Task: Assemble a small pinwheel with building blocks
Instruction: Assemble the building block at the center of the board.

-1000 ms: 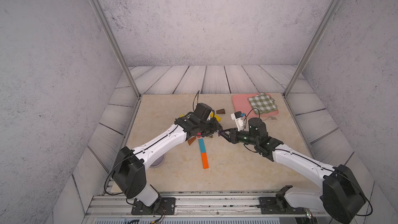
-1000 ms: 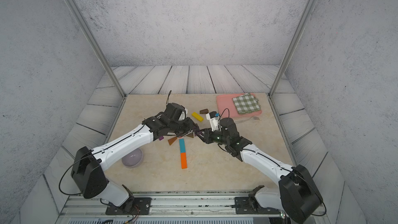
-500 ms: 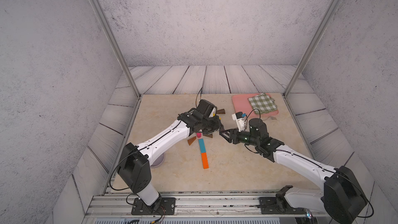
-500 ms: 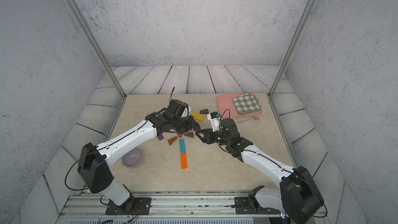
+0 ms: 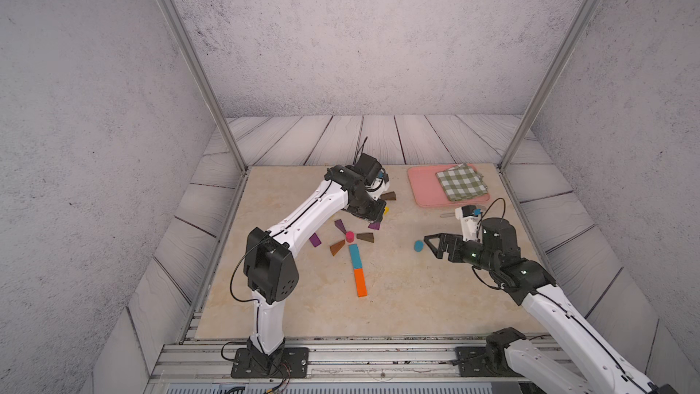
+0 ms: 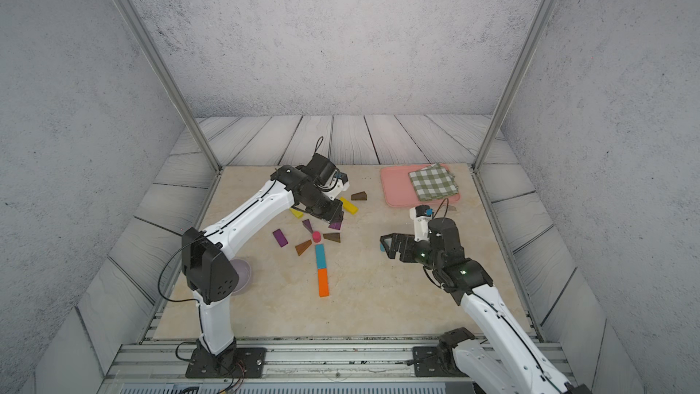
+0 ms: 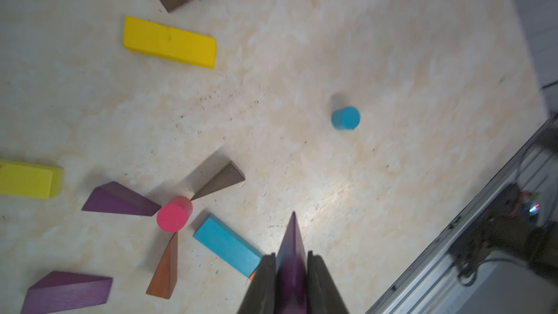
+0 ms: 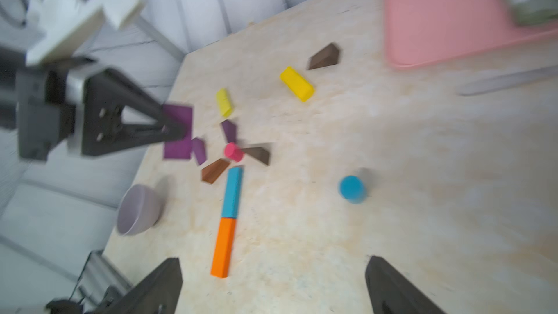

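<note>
Building blocks [image 6: 281, 238] of painted wood spread over the pale beige tabletop [image 5: 303, 308], where a half-made pinwheel [image 6: 320, 255] lies between the two arms. The left gripper [image 7: 292, 255], the nearer of the two to the work, is clamped on a purple wooden wedge [image 7: 292, 234]. It appears to carry the wedge clear of the surface, on the far, right-hand side of the figure in both top views. The right gripper [image 5: 431, 247] stands spread wide and empty, well apart from the figure, its tips well above the level of a short blue cylinder [image 5: 418, 246] on the table. A teal bar [image 5: 354, 254] and an orange bar [image 5: 360, 282] lie end to end as the stem. At its head fan a second purple wedge [image 5: 339, 226], a dark brown wedge [image 5: 365, 237] and a reddish-brown wedge [image 5: 337, 248], thin ends inward. At the centre stands the small pink cylinder hub [image 5: 349, 236]. In the left wrist view the held wedge's long axis runs straight out from the jaws, thin end leading, with the hub off to one side. That tip probably has to swing round toward the hub to fill the open sector between the purple and dark brown blades.
</note>
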Robot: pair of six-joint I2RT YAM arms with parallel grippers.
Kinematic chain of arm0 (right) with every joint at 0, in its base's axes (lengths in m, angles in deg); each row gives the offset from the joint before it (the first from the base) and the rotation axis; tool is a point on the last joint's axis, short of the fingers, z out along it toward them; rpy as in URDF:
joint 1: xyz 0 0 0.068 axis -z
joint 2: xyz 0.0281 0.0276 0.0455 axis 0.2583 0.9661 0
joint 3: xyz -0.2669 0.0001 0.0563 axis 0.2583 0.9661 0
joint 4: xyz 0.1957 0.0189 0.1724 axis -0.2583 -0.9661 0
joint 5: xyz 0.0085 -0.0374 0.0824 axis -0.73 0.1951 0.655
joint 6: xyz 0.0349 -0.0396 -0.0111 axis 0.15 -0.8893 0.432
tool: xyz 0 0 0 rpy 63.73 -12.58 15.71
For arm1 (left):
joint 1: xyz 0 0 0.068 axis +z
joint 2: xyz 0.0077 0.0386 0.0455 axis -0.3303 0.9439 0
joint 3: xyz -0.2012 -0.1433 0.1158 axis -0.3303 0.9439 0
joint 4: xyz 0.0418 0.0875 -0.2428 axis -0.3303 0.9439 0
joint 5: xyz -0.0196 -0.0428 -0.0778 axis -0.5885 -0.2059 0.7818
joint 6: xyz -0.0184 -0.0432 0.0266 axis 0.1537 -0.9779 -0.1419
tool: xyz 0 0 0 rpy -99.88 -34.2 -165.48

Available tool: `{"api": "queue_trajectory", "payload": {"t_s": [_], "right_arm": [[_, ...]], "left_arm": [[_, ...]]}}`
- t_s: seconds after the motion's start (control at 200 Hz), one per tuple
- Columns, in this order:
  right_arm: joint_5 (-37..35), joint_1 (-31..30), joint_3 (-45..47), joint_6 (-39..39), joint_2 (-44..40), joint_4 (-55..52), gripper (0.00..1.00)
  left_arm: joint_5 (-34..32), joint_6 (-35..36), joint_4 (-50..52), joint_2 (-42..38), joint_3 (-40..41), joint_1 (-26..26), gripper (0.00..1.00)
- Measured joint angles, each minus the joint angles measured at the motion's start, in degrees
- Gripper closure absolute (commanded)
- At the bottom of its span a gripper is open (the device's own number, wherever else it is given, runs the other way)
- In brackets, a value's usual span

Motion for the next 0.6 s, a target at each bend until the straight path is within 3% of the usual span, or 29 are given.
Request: {"api": "queue_trajectory", "payload": {"t_s": [0.205, 0.39, 0.601], "right_arm": [[-5.1, 9.7, -3.8, 2.2, 2.5, -8.6, 0.01], [-4.9, 14.1, -4.0, 2.9, 7.7, -9.3, 0.01], [-3.0, 17.8, -4.0, 3.1, 8.4, -8.3, 0.01]], "left_arm": [[-2.9, 13.5, 5.0, 8.9, -4.1, -5.7, 1.0], [-8.7, 22.3, 5.9, 15.6, -11.1, -11.3, 1.0], [-12.7, 28.8, 5.5, 20.4, -12.3, -14.5, 1.0]]}}
